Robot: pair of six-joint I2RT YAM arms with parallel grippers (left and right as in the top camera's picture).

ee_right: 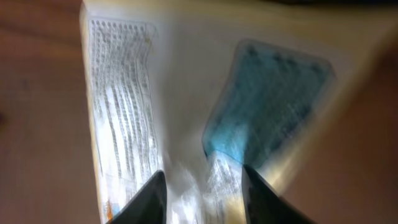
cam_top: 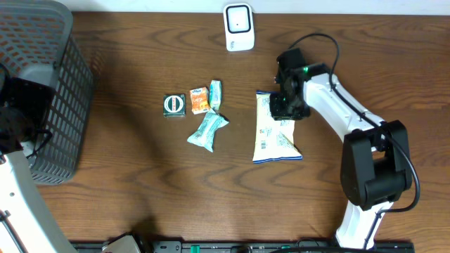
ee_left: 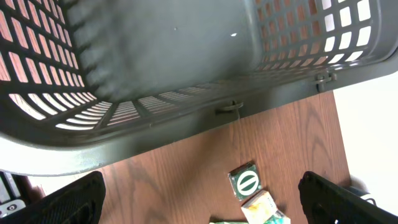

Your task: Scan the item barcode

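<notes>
A white snack bag (cam_top: 275, 135) with blue print lies flat on the wooden table, right of centre. My right gripper (cam_top: 287, 105) is down on its far end. In the right wrist view the two dark fingers (ee_right: 148, 202) stand partly closed on either side of a raised fold of the bag (ee_right: 180, 81), opening, not pinching it (ee_right: 204, 199). The print there is blurred and I make out no barcode. A white scanner (cam_top: 239, 27) stands at the back edge. My left gripper (ee_left: 202, 199) hangs wide open by the basket, holding nothing.
A dark mesh basket (cam_top: 42, 91) fills the left side, and its wall (ee_left: 186, 106) is close in front of the left wrist. A green square packet (cam_top: 174, 105), an orange packet (cam_top: 199, 102) and two green-white packets (cam_top: 207, 131) lie mid-table.
</notes>
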